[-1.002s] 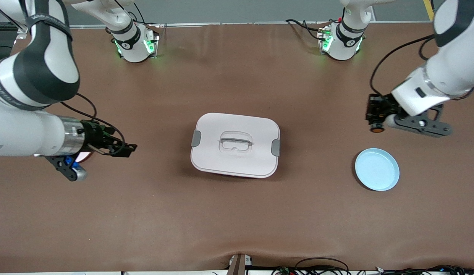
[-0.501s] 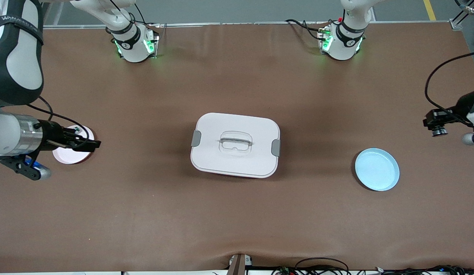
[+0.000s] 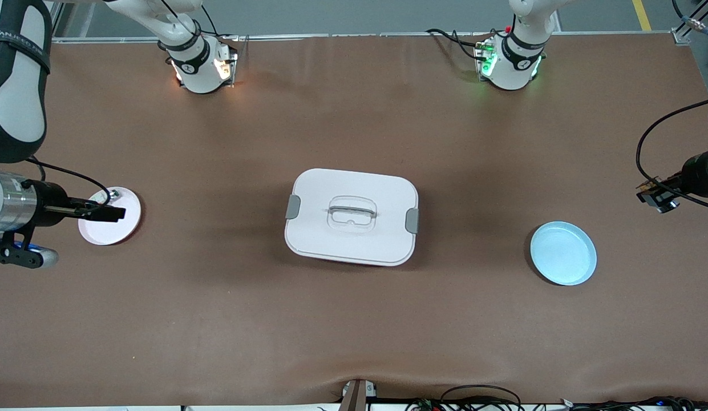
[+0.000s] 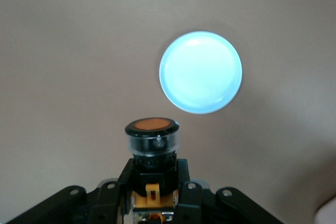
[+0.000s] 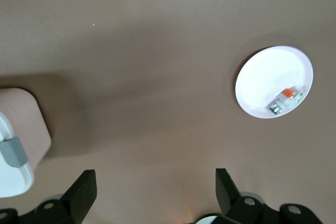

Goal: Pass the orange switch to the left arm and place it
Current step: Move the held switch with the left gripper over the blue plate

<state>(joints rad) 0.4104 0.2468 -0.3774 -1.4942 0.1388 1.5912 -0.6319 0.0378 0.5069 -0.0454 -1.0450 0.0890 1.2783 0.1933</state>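
Brown counter (image 3: 354,319): 1 box (image 3: 351,216), 2 plates. Left gripper (image 4: 153,203) jaws clamped on orange switch (image 4: 152,136); right gripper (image 5: 155,195) jaws apart over pink plate (image 3: 109,224).

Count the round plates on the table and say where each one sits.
2. The pink plate lies at the right arm's end of the table; the blue plate lies at the left arm's end, slightly nearer the front camera. None seem hidden.

The left claw (image 3: 657,198) sits at the front picture's edge, its arm mostly cut off. The orange switch (image 4: 152,150) it grips has its lower end hidden between the fingers. Under the right claw (image 3: 115,214), part of the pink plate (image 3: 105,233) is hidden, and the small part (image 5: 284,100) on it is too small to identify.
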